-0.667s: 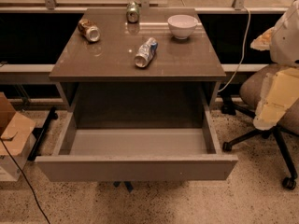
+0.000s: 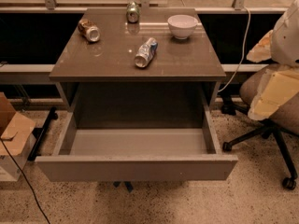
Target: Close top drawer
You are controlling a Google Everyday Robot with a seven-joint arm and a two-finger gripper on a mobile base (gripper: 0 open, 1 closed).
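Observation:
The top drawer [image 2: 135,168] is pulled far out of the grey-brown cabinet [image 2: 138,71]. Its plain handleless front faces me and its lighter grey floor [image 2: 138,141] is bare. My arm, white and cream, comes in at the right edge, with the gripper [image 2: 270,96] hanging to the right of the cabinet, well above the drawer's opening and well apart from the drawer. No other drawer fronts show.
On the cabinet top lie a crushed can [image 2: 145,53], a can at the left [image 2: 88,30], a can at the back [image 2: 132,11] and a white bowl [image 2: 182,26]. An office chair [image 2: 268,125] stands at the right and a cardboard box [image 2: 11,134] at the left. A cable runs on the floor.

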